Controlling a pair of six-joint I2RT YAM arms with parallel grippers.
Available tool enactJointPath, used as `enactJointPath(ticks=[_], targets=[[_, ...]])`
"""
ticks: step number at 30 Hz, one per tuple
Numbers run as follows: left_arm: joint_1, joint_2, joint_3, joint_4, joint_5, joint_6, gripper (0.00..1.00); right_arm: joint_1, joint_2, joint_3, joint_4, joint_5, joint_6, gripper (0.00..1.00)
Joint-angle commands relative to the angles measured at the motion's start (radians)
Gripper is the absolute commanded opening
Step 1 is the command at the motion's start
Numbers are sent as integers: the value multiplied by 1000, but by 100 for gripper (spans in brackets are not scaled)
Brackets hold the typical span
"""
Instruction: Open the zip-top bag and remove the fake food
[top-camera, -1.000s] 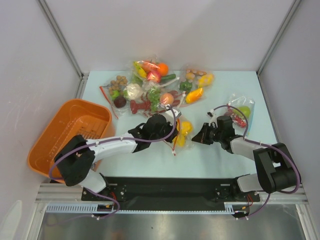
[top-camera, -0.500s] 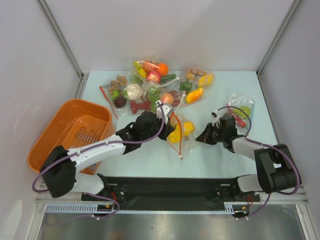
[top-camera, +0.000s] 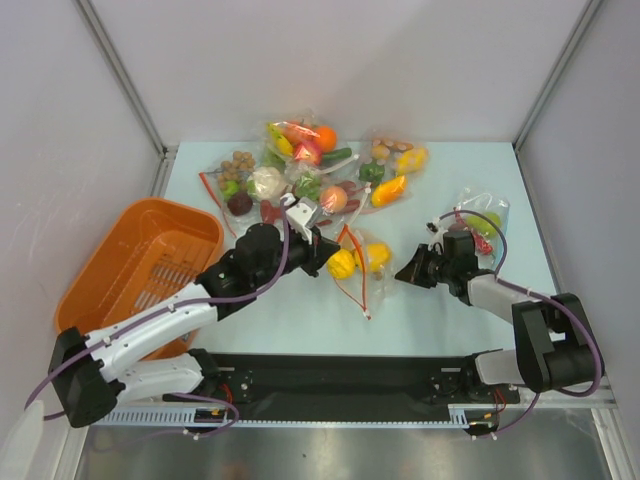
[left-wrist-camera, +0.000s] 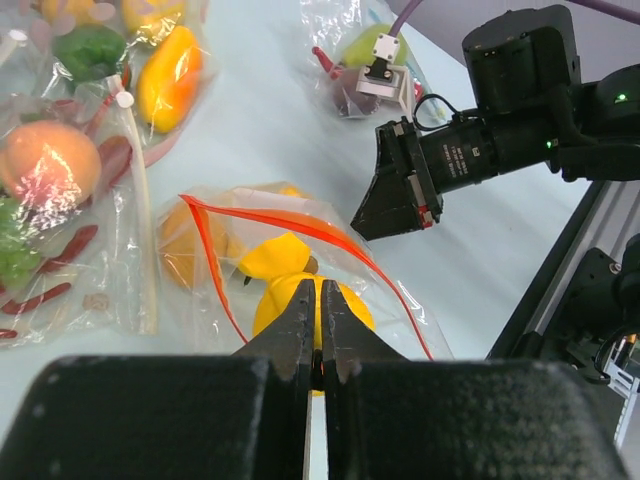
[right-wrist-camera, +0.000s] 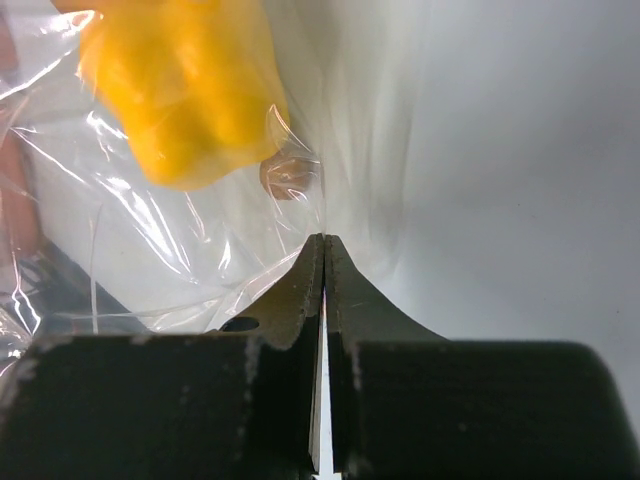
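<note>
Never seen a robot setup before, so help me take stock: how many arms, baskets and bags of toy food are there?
Arms: 2
Basket: 1
Bags: 6, roughly, since four overlap in a pile
Total: 9

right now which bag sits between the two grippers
The zip-top bag holding yellow fake food, its orange-red strip spread open; the other bags lie farther back.
</note>
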Motion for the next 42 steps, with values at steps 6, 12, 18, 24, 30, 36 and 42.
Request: enactJointPath(ticks=[6,12,18,24,30,36,42], targets=[[40,-160,77,-149,-121,24,0,-6,-41,34,-7,13,-17,0],[86,-289,100,-226,-198,49,0,-8,-45,31,-7,8,-20,0],[200,-312,150,-379,-415,81,0,-9,-53,33,-7,-5,-18,0],[447,-321,176,-470,-476,53,0,-11,-68,28,-10,-18,-20,0],[642,-324,149,-475,-438,43,0,-16,-65,31,-10,-28,-21,0],[728,-312,123,-482,-450,53,0,-20,-62,28,-10,-35,-27,0],[738,-304,94,-485,-440,49,62,-28,-54,26,-12,-41,-32,0]])
